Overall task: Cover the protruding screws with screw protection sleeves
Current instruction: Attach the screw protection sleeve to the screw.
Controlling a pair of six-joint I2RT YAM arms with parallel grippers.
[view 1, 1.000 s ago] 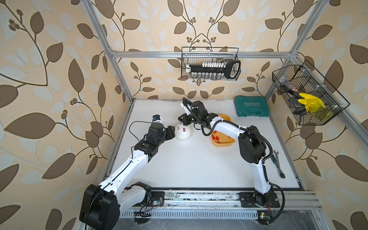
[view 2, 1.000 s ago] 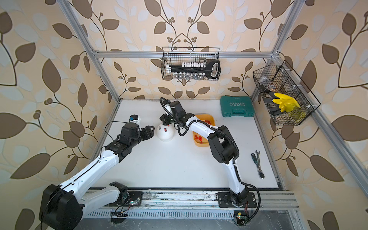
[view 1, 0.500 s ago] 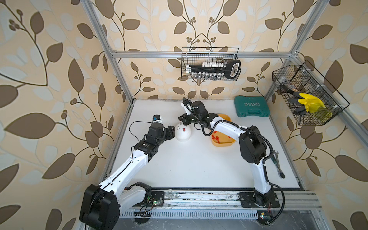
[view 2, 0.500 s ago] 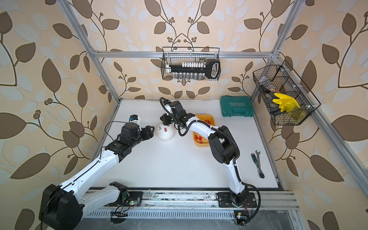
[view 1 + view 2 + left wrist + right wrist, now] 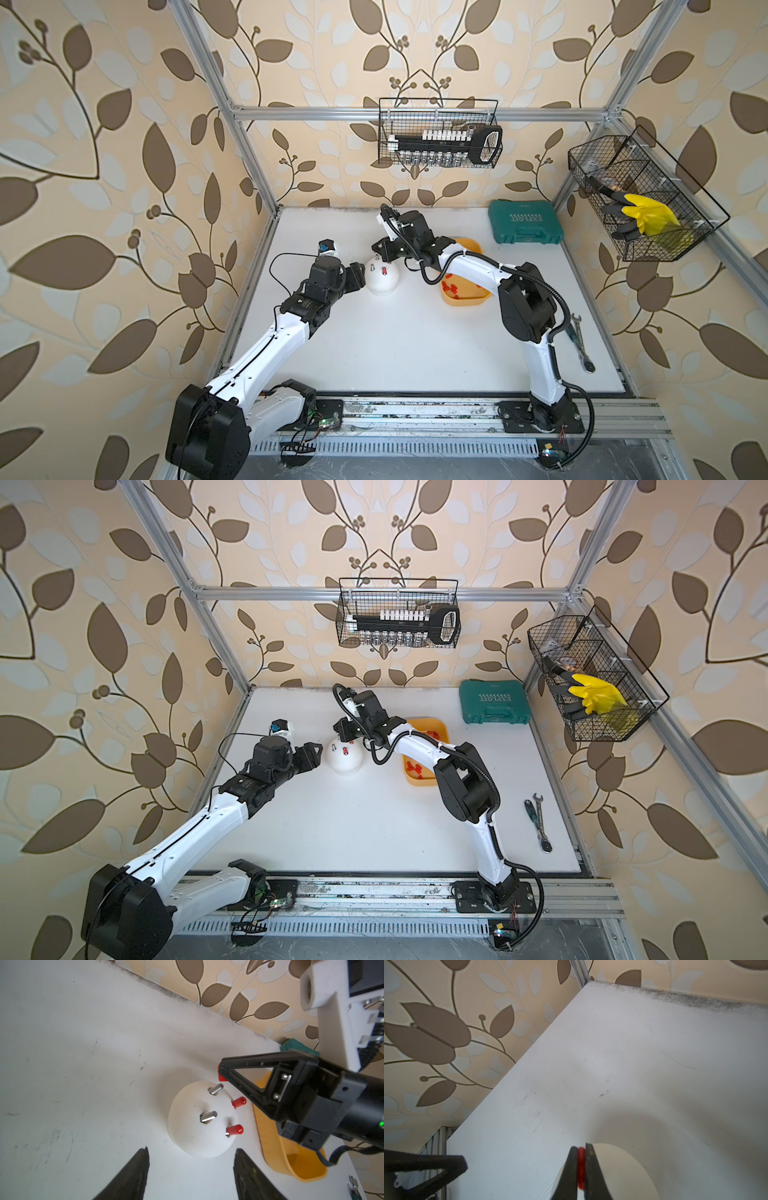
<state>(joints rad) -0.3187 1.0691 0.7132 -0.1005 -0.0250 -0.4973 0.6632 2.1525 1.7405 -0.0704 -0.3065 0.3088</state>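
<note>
right gripper [image 5: 581, 1148] jaws clamped on one red sleeve [image 5: 581, 1165] by the dome [image 5: 182, 1138], two screws [image 5: 208, 1116] bare, two capped; left gripper [image 5: 191, 1148] jaws apart, empty, just beside it.

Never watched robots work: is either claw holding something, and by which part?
The right gripper pinches one red screw protection sleeve by its sides. The left gripper is open, empty.
</note>
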